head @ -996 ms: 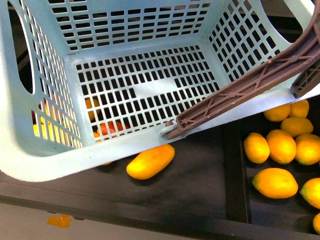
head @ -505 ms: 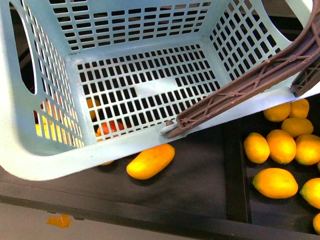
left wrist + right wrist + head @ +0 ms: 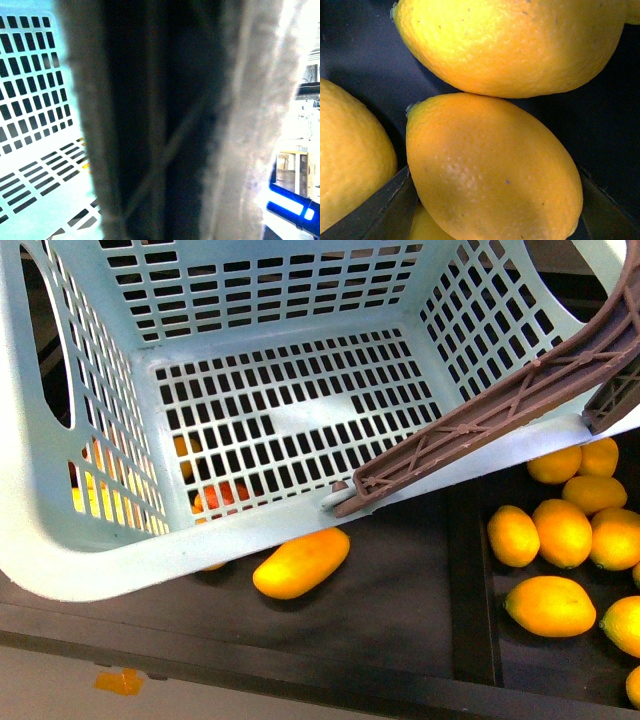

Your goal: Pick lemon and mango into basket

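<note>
Right hand [image 3: 494, 200] straddling the lemon [image 3: 485, 165].
Lemon sits between both fingers [image 3: 370, 216], touching a second yellow fruit [image 3: 510, 45] beyond it; gripping or merely open around it: cannot tell.

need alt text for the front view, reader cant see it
An empty light aqua slotted plastic basket with a brown swing handle fills most of the frame above a dark surface. An elongated yellow-orange mango lies at its near rim; small yellow-orange lemons cluster at the right.
</note>
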Robot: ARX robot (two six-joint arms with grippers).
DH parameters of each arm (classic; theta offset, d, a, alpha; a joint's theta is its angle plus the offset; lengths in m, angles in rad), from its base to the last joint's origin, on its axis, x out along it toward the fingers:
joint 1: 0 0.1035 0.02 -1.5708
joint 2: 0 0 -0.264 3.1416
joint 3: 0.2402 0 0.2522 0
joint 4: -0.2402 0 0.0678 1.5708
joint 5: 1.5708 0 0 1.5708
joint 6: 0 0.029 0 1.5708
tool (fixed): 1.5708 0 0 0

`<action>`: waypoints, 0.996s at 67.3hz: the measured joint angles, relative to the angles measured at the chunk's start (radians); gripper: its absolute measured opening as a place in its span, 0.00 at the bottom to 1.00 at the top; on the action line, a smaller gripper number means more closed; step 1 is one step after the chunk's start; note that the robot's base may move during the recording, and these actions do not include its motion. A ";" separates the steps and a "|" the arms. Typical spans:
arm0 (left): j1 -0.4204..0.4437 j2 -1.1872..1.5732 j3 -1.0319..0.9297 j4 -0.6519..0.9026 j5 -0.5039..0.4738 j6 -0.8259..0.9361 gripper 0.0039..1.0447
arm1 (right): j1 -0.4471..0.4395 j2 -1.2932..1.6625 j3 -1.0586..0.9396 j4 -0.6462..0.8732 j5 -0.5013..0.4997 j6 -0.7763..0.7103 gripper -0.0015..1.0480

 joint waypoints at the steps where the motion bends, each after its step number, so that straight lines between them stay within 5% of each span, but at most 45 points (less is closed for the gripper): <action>1: 0.000 0.000 0.000 0.000 0.000 0.000 0.14 | 0.000 0.000 -0.001 0.000 0.000 0.001 0.76; 31: 0.000 0.000 0.000 0.000 0.000 0.000 0.14 | -0.012 -0.046 -0.053 0.027 -0.057 0.094 0.75; 51: 0.000 0.000 0.000 0.000 0.000 0.000 0.14 | -0.061 -0.295 -0.121 0.015 -0.284 0.288 0.75; 67: 0.000 0.000 0.000 0.000 -0.003 0.000 0.14 | -0.103 -0.616 -0.284 0.120 -0.567 0.556 0.75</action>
